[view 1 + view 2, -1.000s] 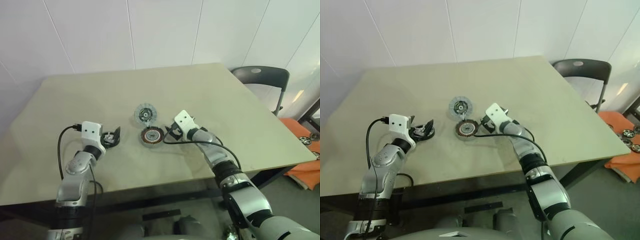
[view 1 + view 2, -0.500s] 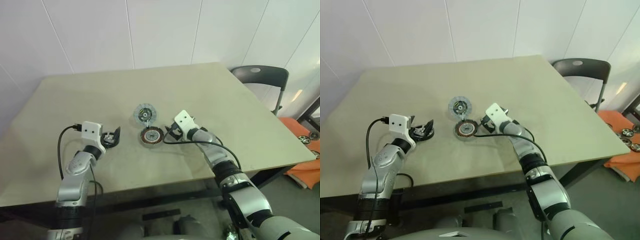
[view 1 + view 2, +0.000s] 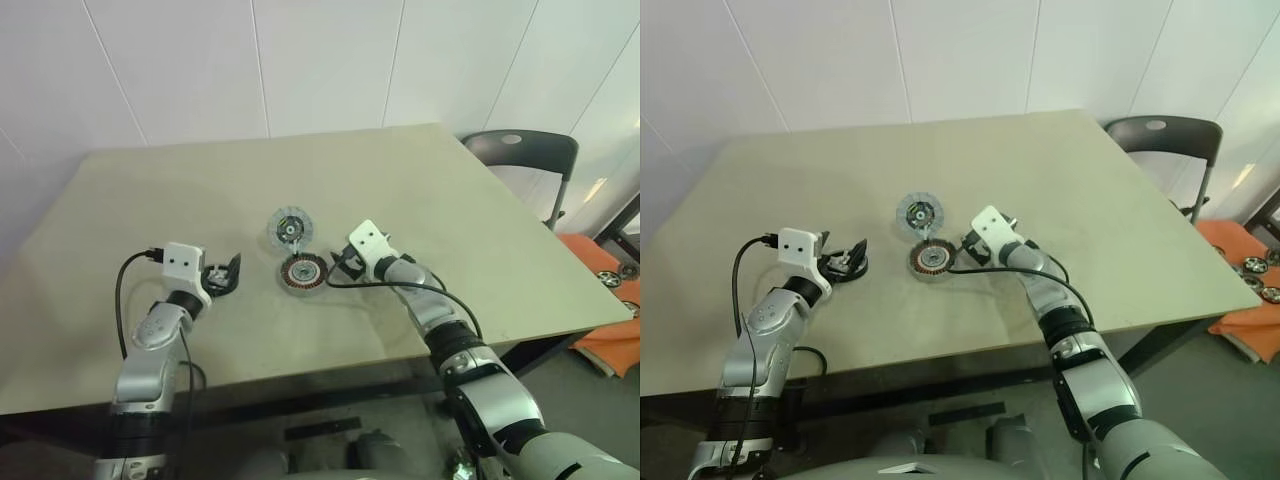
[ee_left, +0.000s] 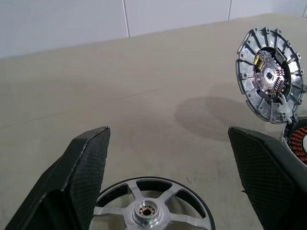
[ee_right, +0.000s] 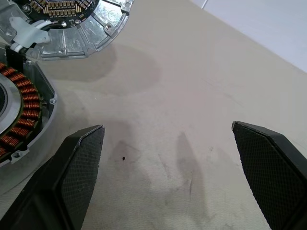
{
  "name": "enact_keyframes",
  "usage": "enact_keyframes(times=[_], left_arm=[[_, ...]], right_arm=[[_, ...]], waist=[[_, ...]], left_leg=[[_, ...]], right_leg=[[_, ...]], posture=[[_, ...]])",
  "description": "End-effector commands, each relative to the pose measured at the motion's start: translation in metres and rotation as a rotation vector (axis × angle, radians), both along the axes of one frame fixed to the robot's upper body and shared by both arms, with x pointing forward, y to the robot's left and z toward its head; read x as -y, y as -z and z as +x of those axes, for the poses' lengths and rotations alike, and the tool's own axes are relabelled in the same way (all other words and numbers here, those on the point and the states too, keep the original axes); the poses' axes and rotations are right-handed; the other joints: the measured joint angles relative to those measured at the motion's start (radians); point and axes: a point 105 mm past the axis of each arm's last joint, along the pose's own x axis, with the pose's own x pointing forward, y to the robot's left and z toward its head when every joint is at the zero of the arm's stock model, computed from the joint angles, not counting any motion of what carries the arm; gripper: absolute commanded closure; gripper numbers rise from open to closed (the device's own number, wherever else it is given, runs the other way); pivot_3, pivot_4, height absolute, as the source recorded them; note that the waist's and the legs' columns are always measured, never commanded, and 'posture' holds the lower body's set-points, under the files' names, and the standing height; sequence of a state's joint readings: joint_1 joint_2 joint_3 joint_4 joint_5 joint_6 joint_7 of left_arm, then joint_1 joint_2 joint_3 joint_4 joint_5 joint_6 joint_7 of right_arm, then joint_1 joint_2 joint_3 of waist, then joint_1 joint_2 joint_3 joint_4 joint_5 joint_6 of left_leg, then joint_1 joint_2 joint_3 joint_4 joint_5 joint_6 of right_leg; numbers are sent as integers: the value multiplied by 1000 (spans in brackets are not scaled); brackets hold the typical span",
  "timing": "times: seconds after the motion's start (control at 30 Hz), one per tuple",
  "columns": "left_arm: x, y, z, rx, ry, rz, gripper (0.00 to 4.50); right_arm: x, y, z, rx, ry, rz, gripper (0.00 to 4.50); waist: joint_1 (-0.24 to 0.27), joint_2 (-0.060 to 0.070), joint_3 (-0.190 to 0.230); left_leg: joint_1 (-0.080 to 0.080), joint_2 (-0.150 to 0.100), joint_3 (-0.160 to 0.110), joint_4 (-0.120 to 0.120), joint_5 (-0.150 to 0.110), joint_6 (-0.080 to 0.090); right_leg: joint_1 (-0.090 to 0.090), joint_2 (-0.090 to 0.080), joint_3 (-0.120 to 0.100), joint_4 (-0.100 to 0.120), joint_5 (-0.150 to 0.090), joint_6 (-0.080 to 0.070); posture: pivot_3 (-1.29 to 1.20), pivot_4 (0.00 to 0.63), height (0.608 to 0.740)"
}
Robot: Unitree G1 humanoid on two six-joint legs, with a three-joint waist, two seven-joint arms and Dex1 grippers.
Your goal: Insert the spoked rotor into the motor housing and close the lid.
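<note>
The spoked rotor [image 4: 149, 207], a silver five-spoke wheel with a dark rim, lies flat on the table. My left gripper [image 4: 169, 139] is open, with one finger on each side of the rotor [image 3: 217, 279]. The motor housing [image 3: 303, 271], ringed with copper coils, sits at the table's middle. Its lid [image 3: 290, 228], a ribbed grey disc with a circuit board, stands tilted up behind it, joined by a white connector. My right gripper [image 3: 338, 265] is open and empty just right of the housing [image 5: 19, 120], low over the table.
The beige table [image 3: 420, 190] has bare room all round the parts. A black cable [image 3: 400, 285] runs along my right arm. A dark chair [image 3: 525, 150] stands past the table's right edge, with an orange bin of parts [image 3: 610, 325] on the floor there.
</note>
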State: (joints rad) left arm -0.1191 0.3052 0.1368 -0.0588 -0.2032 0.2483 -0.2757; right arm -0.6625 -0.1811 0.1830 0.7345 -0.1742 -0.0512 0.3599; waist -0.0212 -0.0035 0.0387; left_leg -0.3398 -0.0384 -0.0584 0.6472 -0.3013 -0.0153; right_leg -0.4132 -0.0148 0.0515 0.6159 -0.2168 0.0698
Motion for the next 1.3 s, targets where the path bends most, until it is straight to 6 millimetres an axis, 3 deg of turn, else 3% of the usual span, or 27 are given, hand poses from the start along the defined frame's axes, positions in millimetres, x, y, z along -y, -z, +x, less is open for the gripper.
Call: enact_keyframes(times=[0.03, 1.3], left_arm=[[-1, -14, 3, 55, -1, 24, 316], [-1, -14, 4, 52, 3, 31, 316]], right_arm=[[-3, -18, 4, 63, -7, 15, 61], [-3, -17, 3, 69, -7, 8, 61]], waist=[[0, 0, 0], [1, 0, 0]], left_leg=[[0, 0, 0, 0, 0, 0], [1, 0, 0, 2, 0, 0]], right_leg=[[0, 0, 0, 0, 0, 0], [1, 1, 0, 3, 0, 0]], posture=[[0, 0, 740], [0, 0, 740]])
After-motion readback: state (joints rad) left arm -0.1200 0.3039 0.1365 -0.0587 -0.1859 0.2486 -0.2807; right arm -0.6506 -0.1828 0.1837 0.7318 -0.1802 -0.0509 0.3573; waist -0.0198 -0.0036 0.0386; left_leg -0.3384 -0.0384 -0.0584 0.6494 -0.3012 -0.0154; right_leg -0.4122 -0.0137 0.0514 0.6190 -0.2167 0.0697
